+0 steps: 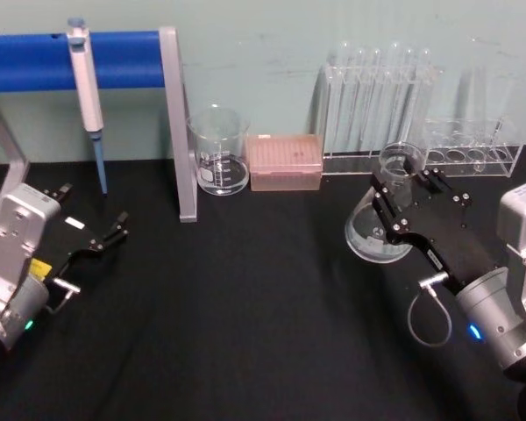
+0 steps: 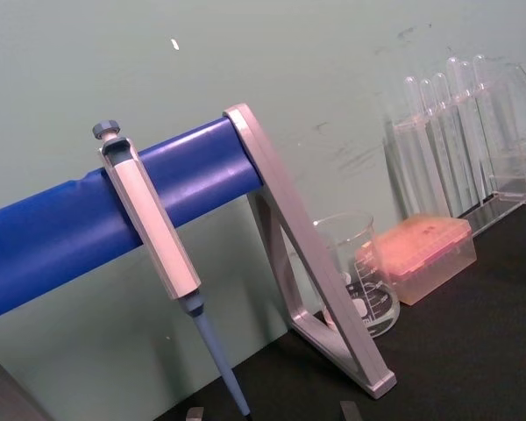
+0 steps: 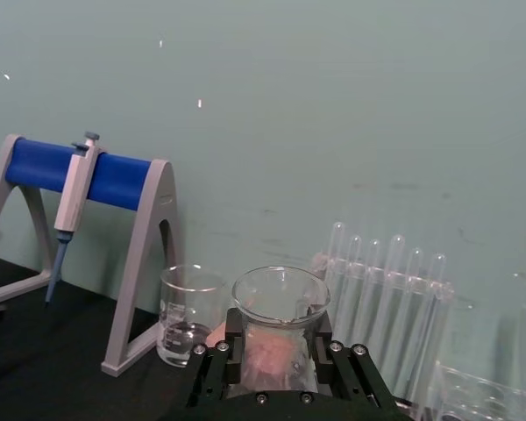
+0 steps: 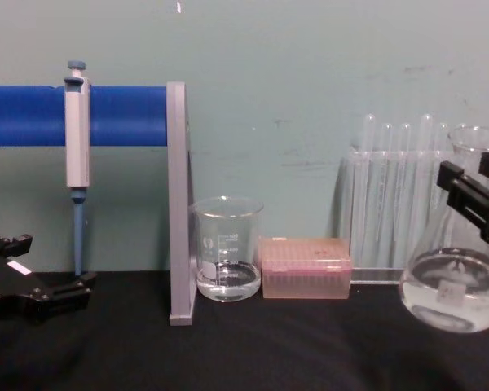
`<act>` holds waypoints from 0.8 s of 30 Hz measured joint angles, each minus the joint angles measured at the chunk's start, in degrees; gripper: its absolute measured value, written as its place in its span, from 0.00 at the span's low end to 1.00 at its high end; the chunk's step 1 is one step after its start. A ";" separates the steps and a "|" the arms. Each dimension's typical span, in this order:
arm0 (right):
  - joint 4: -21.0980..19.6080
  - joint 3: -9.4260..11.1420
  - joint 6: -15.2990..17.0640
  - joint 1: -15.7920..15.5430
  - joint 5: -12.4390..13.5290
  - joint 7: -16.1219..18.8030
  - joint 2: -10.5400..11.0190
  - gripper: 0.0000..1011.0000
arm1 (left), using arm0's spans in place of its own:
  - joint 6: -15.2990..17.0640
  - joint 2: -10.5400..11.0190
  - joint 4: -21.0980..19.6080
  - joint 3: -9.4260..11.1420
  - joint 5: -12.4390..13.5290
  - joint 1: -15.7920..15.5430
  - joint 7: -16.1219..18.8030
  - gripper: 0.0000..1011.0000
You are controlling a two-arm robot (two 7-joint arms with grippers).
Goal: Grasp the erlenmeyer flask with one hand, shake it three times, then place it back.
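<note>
Head view: the right gripper (image 1: 401,195) reaches in from the right side of the black table (image 1: 263,307). Its fingers are clamped on the neck of the erlenmeyer flask (image 1: 379,230), which is held up off the table at the right, in front of the test tubes (image 1: 377,96). The tubes are upright in a clear rack (image 1: 473,158) against the wall and look empty. Left of them sits a pink box (image 1: 284,162), and just beside it a beaker (image 1: 219,158) with a little clear liquid at the bottom. A pipette (image 1: 88,96) hangs from the blue stand (image 1: 123,60). The left gripper (image 1: 89,213) rests low at the left edge with its fingers spread apart, gripping nothing.

Left wrist view: the pipette hangs on the blue bar. Past the stand's grey leg are the beaker with its shallow liquid, the pink box and the tubes.

Right wrist view: the flask's round rim rises between the two black fingers, which press its neck from both sides. The beaker stands farther off, with liquid only near its base.

Chest view: the flask is at the far right, its wide base holding clear liquid to well below the shoulder, with black fingers on its neck. Its base does not touch the table. The beaker's liquid lies low, under its printed markings.
</note>
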 joint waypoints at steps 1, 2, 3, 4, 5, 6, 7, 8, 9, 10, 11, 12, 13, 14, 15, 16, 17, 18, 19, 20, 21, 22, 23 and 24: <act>0.26 0.02 -0.02 0.18 0.02 0.52 -0.17 0.44 | 0.00 0.00 0.00 0.00 0.00 0.00 0.00 0.99; 0.53 -0.01 -0.04 0.42 0.04 1.02 -0.31 0.44 | 0.00 0.00 0.00 0.00 0.00 0.00 0.00 0.99; 0.76 -0.08 -0.04 0.64 0.09 1.43 -0.41 0.45 | 0.00 0.00 0.00 0.00 0.00 0.00 0.00 0.99; 0.91 -0.14 -0.04 0.79 0.15 1.83 -0.48 0.44 | 0.00 0.00 0.00 0.00 0.00 0.00 0.00 0.99; 1.10 -0.21 -0.04 1.00 0.27 2.29 -0.53 0.44 | 0.00 0.00 0.00 0.00 0.00 0.00 0.00 0.99; 1.28 -0.31 -0.04 1.24 0.37 2.73 -0.60 0.45 | 0.00 0.00 0.00 0.00 0.00 0.00 0.00 0.99; 1.70 -0.53 -0.04 1.72 0.56 3.63 -0.73 0.45 | 0.00 0.00 0.00 0.00 0.00 0.00 0.00 0.99; 2.16 -0.86 -0.04 2.24 0.77 4.63 -0.89 0.45 | 0.00 0.00 0.00 0.00 0.00 0.00 0.00 0.99; 2.16 -0.86 -0.04 2.24 0.77 4.63 -0.89 0.45 | 0.00 0.00 0.00 0.00 0.00 0.00 0.00 0.99; 2.61 -1.29 0.00 2.84 0.97 5.61 -1.04 0.45 | 0.00 0.00 0.00 0.00 0.00 0.00 0.00 0.99; 2.95 -1.66 0.05 3.30 1.10 6.47 -1.16 0.45 | 0.00 0.00 0.00 0.00 0.00 0.00 0.00 0.99; 3.17 -1.91 0.09 3.62 1.20 7.00 -1.27 0.44 | 0.00 0.00 0.00 0.00 0.00 0.00 0.00 0.99; 3.84 -2.55 0.19 4.45 1.42 8.20 -1.61 0.45 | 0.00 0.00 0.00 0.00 0.00 0.00 0.00 0.99; 4.19 -2.86 0.23 4.86 1.52 8.84 -1.77 0.45 | 0.00 0.00 0.00 0.00 0.00 0.00 0.00 0.99; 4.56 -3.21 0.25 5.29 1.62 9.47 -1.96 0.45 | 0.00 0.00 0.00 0.00 0.00 0.00 0.00 0.99; 5.35 -4.02 0.27 6.18 1.88 10.79 -2.39 0.45 | 0.00 0.00 0.00 0.00 0.00 0.00 0.00 0.99; 5.72 -4.42 0.27 6.61 2.03 11.50 -2.58 0.45 | 0.00 0.00 0.00 0.00 0.00 0.00 0.00 0.99; 6.13 -4.84 0.27 7.07 2.17 12.06 -2.81 0.44 | 0.00 0.00 0.00 0.00 0.00 0.00 0.00 0.99; 6.53 -5.27 0.29 7.50 2.31 12.62 -2.96 0.44 | 0.00 0.00 0.00 0.00 0.00 0.00 0.00 0.99; 7.28 -6.17 0.35 8.33 2.66 13.83 -3.32 0.45 | 0.00 0.00 0.00 0.00 0.00 0.00 0.00 0.99; 7.58 -6.53 0.38 8.66 2.79 14.23 -3.48 0.45 | 0.00 0.00 0.00 0.00 0.00 0.00 0.00 0.99; 8.37 -7.43 0.44 9.51 3.21 15.30 -3.78 0.44 | 0.00 0.00 0.00 0.00 0.00 0.00 0.00 0.99; 8.74 -7.91 0.49 9.88 3.41 15.89 -3.92 0.45 | 0.00 0.00 0.00 0.00 0.00 0.00 0.00 0.99; 9.10 -8.37 0.53 10.25 3.60 16.39 -4.05 0.45 | 0.00 0.00 0.00 0.00 0.00 0.00 0.00 0.99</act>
